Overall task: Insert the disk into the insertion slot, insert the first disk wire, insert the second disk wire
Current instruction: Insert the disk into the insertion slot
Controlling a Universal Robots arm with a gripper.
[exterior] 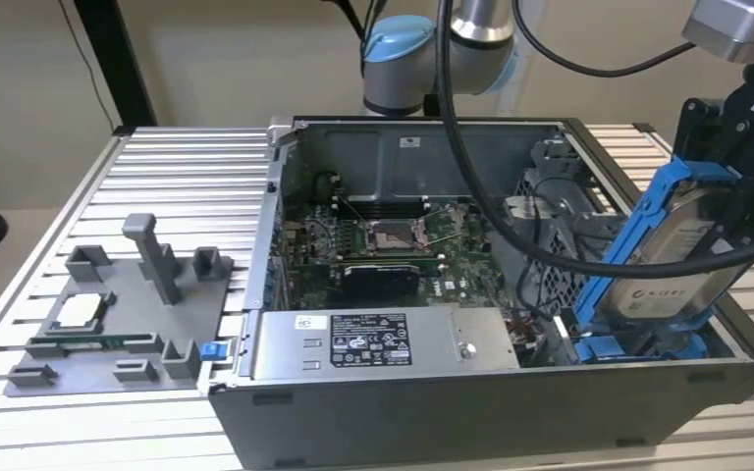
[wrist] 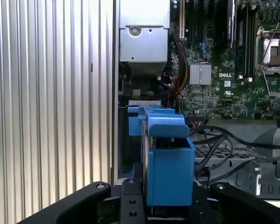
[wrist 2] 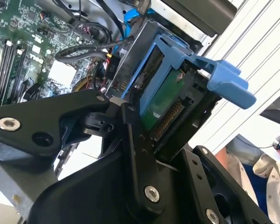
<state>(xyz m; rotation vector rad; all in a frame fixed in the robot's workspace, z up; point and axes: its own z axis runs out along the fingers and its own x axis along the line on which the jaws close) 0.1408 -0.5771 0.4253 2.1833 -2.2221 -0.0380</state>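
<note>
My gripper (exterior: pixel 725 211) is shut on the disk (exterior: pixel 672 260), a silver-grey drive with a white label in a bright blue frame. The disk hangs tilted, its lower end down at the insertion slot (exterior: pixel 639 345), a grey bay with blue parts in the case's front corner at the exterior view's right. In the second wrist view the disk (wrist 2: pixel 165 105) sits between my black fingers (wrist 2: pixel 135 140), connector pins showing. In the first wrist view the blue frame (wrist: pixel 170 172) stands just before the slot's blue parts (wrist: pixel 134 115). Black wires (wrist: pixel 214 144) lie loose beside the bay; which are the disk wires I cannot tell.
The open computer case (exterior: pixel 482 412) sits on a slatted aluminium table (exterior: pixel 181 167). Inside are the motherboard (exterior: pixel 391 245) and a grey power supply box (exterior: pixel 364 343). A grey fixture with small parts (exterior: pixel 115 314) lies at the exterior view's left. A person's sleeve (wrist 2: pixel 266 175) shows beyond the table.
</note>
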